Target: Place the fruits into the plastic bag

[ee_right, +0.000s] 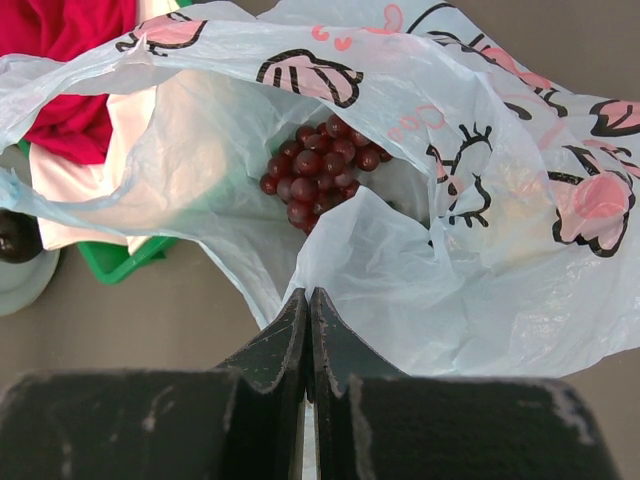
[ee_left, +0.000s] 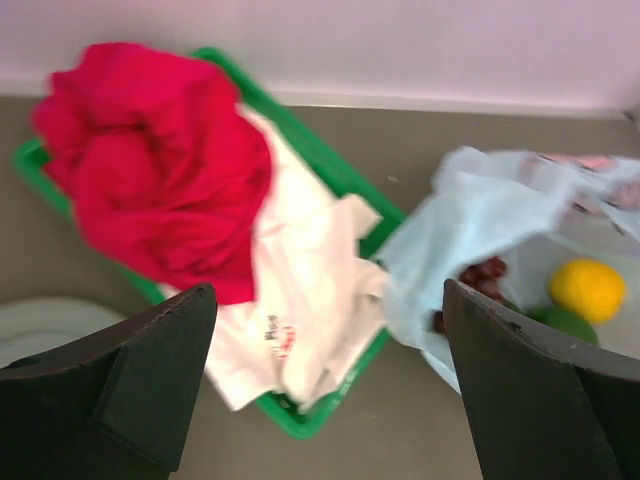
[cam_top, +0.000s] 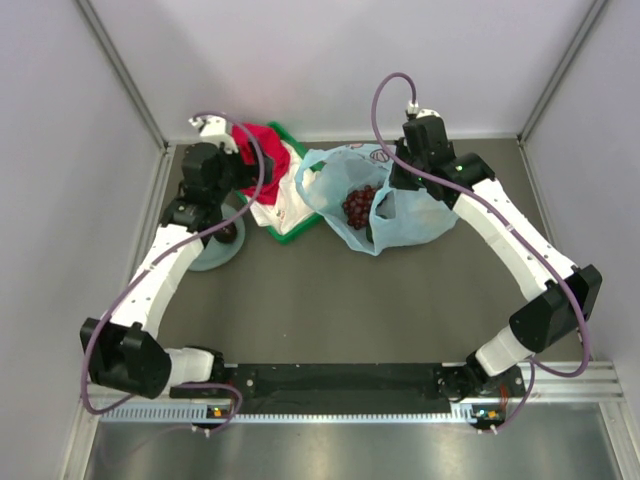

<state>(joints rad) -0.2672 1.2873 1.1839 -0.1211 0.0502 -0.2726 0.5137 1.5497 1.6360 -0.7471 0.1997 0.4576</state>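
Plastic bag [cam_top: 420, 215]: thin, translucent light blue, pink-and-black cartoon prints, mouth gaping; far centre-right, just right of green tray [ee_left: 300, 420]. Grapes [ee_right: 320, 165], yellow citrus [ee_left: 585, 288], green fruit [ee_left: 565, 322] inside. Right gripper [ee_right: 308, 300] closed, pinching bag rim. Left gripper [ee_left: 328, 290] wide open, empty.

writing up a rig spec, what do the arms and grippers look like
The left arm and right arm have white links, black joints and a purple cable looped along each. The left gripper and right gripper have matte black wedge fingers, the right's scuffed.
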